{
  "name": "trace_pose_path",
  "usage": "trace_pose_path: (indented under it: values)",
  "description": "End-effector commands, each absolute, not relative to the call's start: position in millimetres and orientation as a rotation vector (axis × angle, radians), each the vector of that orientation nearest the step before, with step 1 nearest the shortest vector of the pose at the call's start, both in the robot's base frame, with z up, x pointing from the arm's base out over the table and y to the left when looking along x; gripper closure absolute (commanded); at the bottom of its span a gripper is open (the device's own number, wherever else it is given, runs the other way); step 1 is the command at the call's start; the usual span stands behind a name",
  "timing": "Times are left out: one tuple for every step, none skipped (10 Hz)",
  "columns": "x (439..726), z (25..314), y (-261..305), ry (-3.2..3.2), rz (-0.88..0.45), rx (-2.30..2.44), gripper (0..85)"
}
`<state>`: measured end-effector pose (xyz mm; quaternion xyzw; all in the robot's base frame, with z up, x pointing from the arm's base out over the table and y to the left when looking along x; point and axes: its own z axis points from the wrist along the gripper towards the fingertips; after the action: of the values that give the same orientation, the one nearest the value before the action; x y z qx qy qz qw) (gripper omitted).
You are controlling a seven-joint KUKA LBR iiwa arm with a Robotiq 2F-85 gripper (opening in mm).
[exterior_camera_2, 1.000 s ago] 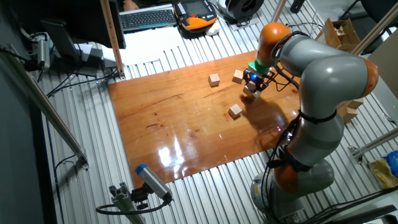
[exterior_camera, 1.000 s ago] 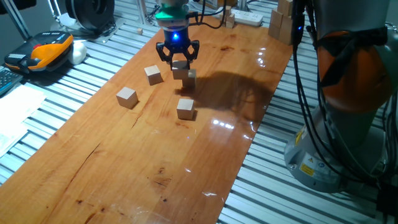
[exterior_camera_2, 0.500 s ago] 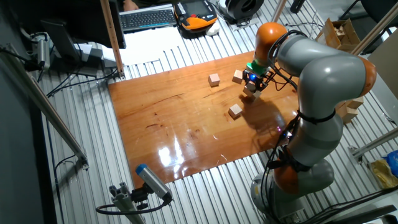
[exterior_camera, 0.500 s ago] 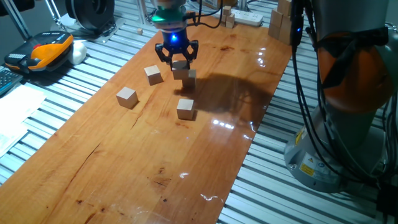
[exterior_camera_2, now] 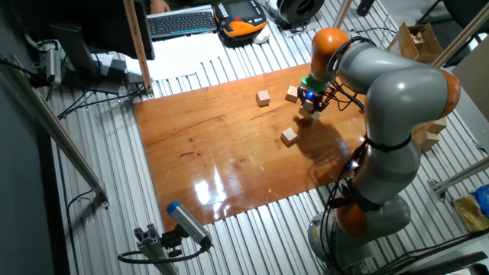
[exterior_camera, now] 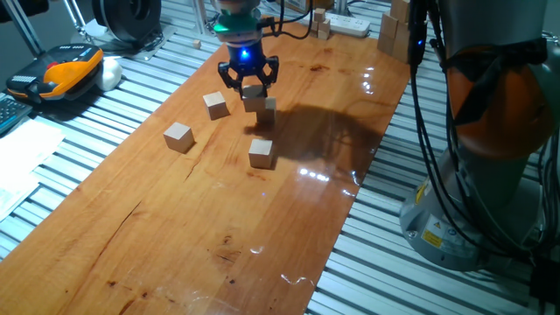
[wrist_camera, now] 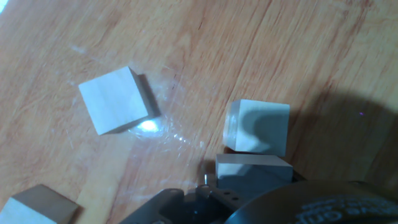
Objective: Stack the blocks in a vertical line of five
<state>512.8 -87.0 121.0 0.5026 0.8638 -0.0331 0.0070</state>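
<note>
Four small tan wooden blocks lie on the wooden table (exterior_camera: 175, 227), and a fifth is held above it. One block (exterior_camera: 178, 136) is at the left, another (exterior_camera: 215, 105) lies further back, and a third (exterior_camera: 261, 153) is nearer the front. One block (exterior_camera: 254, 98) is held in the air by my gripper (exterior_camera: 249, 80), and another stands on the table below it, slightly to the right. The gripper has its fingers closed on the held block. In the hand view the pair shows as a block (wrist_camera: 256, 126) and a shadowed block (wrist_camera: 252, 167) partly hidden by the hand.
A white power strip (exterior_camera: 348, 24) and larger pale wooden blocks (exterior_camera: 398, 33) sit at the table's far end. An orange and black device (exterior_camera: 66, 72) lies off the table to the left. The arm's base (exterior_camera: 490, 157) stands at the right. Slatted metal surrounds the tabletop.
The gripper has not moved. The blocks have kept their places.
</note>
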Motion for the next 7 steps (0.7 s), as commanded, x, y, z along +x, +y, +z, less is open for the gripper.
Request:
trace_pose_path:
  values:
    - [511.5, 121.3, -86.8, 2.701, -0.104, 1.573, 85.0]
    - [510.5, 121.0, -88.5, 2.702, -0.107, 1.571, 85.0]
    - [509.0, 119.0, -92.8, 2.706, -0.109, 1.559, 85.0]
    - [508.3, 117.5, -96.2, 2.707, -0.111, 1.552, 85.0]
    - [508.4, 118.0, -98.8, 2.709, -0.114, 1.547, 85.0]
    - [508.5, 119.1, -101.5, 2.711, -0.101, 1.548, 85.0]
    - [508.5, 119.4, -103.5, 2.705, -0.102, 1.558, 85.0]
